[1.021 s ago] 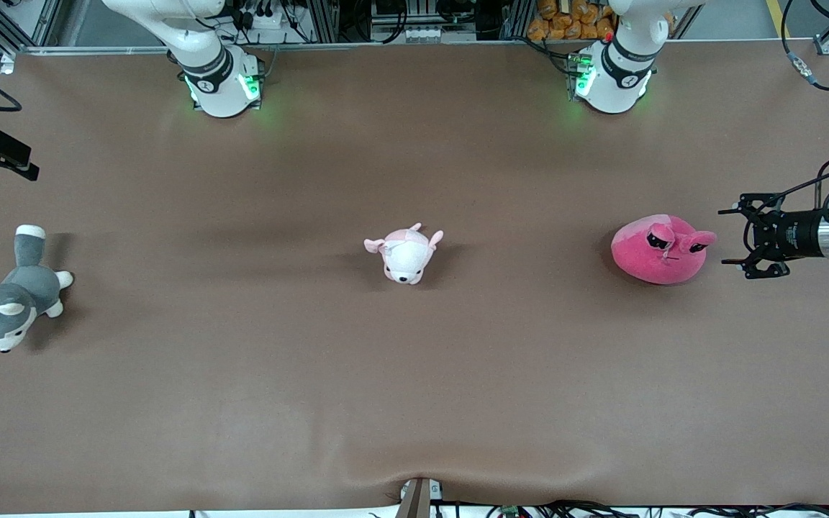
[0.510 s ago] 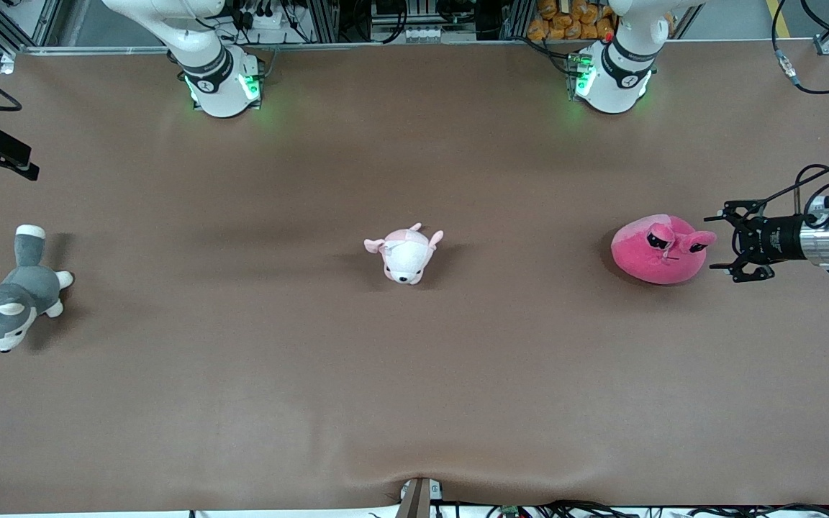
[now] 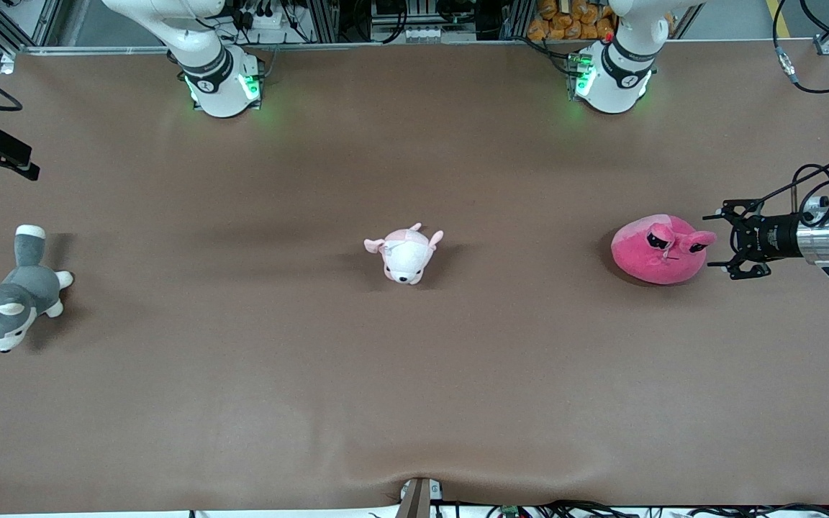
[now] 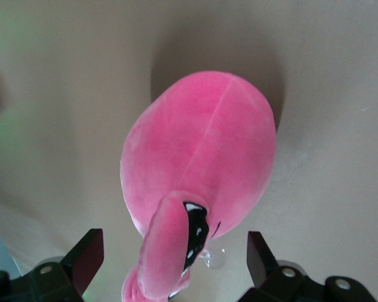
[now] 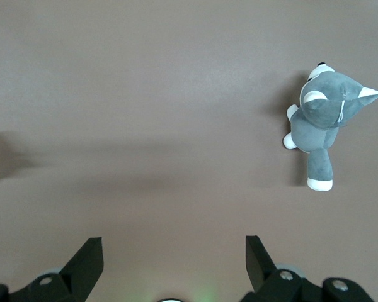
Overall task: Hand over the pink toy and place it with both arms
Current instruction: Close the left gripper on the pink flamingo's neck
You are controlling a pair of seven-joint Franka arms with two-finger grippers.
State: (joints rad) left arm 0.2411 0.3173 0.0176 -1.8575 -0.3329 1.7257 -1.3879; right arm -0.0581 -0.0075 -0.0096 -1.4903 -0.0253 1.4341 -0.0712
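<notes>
The pink toy (image 3: 659, 248) lies on the brown table toward the left arm's end, ears and dark eyes pointing at the left gripper. My left gripper (image 3: 715, 241) is open and still above the toy, its fingertips well above one floppy ear. In the left wrist view the toy (image 4: 201, 157) fills the middle, and that ear shows between the two spread fingers of the left gripper (image 4: 173, 251) without touching them. My right gripper (image 5: 173, 251) is open and empty, high over bare table; the right arm waits.
A pale pink-and-white puppy plush (image 3: 406, 253) lies at the table's middle. A grey-and-white husky plush (image 3: 8, 302) lies at the right arm's end; it also shows in the right wrist view (image 5: 324, 119). Both arm bases (image 3: 220, 79) stand along the table's back edge.
My left gripper has moved down toward the pink toy, its fingertips still above the ear. The toys and the right arm have not moved.
</notes>
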